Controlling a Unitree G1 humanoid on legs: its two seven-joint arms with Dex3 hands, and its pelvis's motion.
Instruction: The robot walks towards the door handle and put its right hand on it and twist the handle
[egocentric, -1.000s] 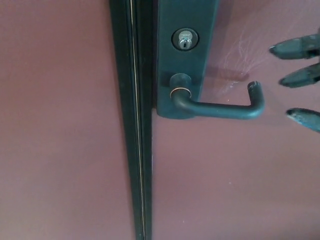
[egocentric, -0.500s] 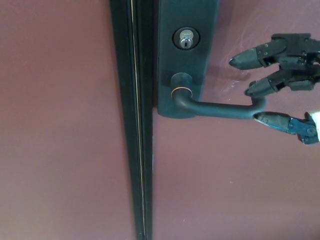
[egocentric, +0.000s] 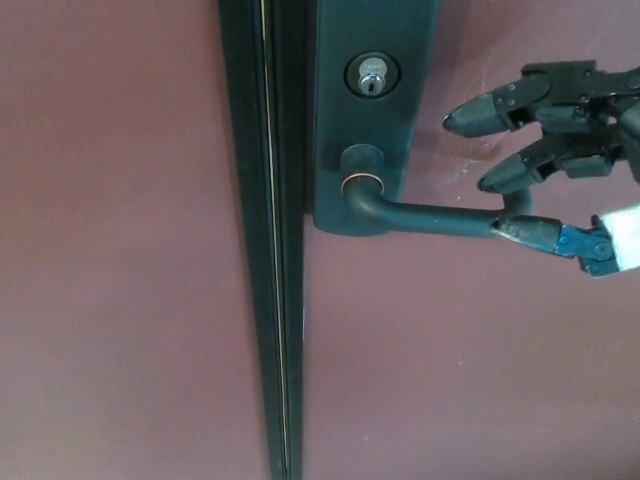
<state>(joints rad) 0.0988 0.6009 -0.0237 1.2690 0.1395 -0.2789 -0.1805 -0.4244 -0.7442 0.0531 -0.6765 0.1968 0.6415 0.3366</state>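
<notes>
I count one door handle, one keyhole cylinder, one dark lock plate and one vertical door seam left of the plate. The maroon door lies bare below the lever and across the left panel. The handle lies level, centre-right, its free end turned up. My right hand enters from the right edge, fingers spread: two fingers above the lever's tip, the thumb against its end from below. It grips nothing yet.
</notes>
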